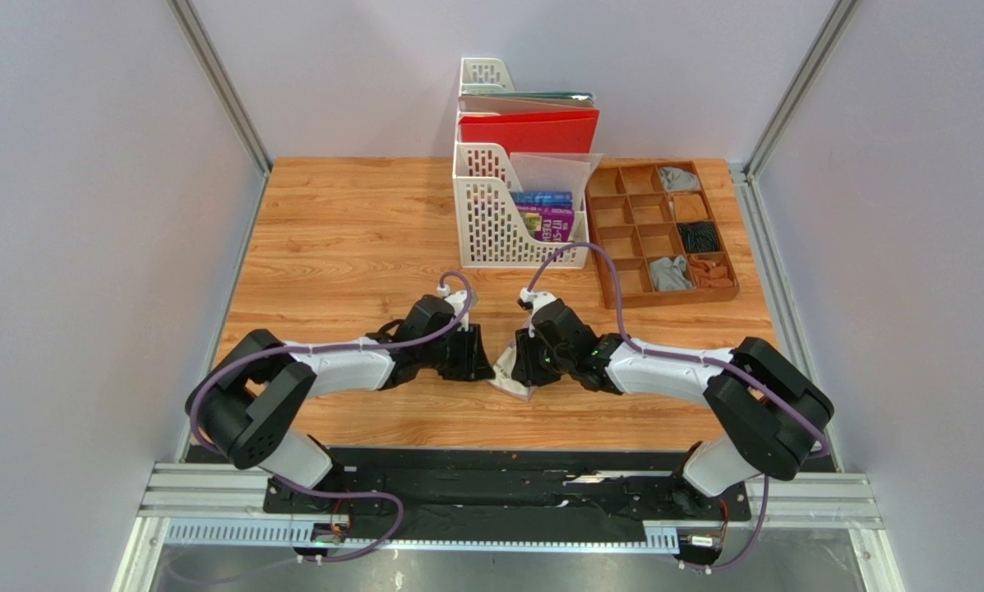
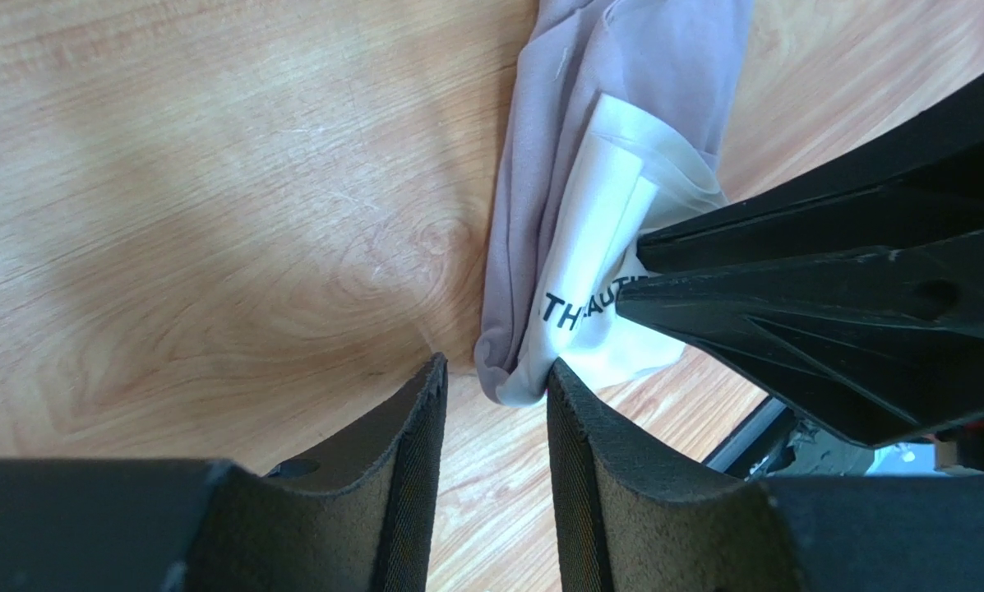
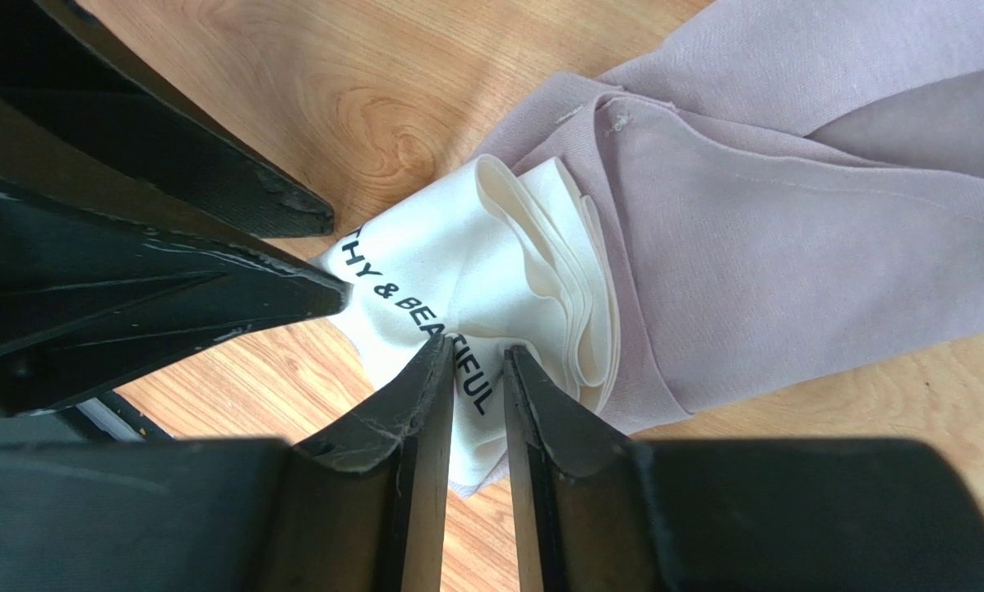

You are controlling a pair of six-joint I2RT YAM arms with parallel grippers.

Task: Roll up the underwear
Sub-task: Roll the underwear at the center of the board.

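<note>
Right gripper (image 3: pixel 476 360) fingers (image 3: pixel 398 456) fill the bottom of the right wrist view. They are drawn in to a narrow gap, and the cream band (image 3: pixel 460 265) of the underwear (image 3: pixel 768 247) passes between them. The grip appears to be on the band, though the contact itself is partly hidden. Black lettering runs along the band up to the fingertips.

Left gripper (image 2: pixel 497 370) stands with its jaws parted: bare wood shows between the pads (image 2: pixel 404 469). The folded corner of the underwear lies just at the tip of one pad, not clamped. Both grippers meet nose to nose over the garment.

The underwear — pale pinkish-beige, folded into a narrow bundle with the band bunched at one end — lies on the table (image 1: pixel 336 234) near its front centre, between the two arms.

Well apart from it, toward the far edge, stand a white file rack (image 1: pixel 490 222) with a red folder (image 1: pixel 528 130) and, to its right, a brown compartment tray (image 1: pixel 595 247) holding small rolled cloth items.
</note>
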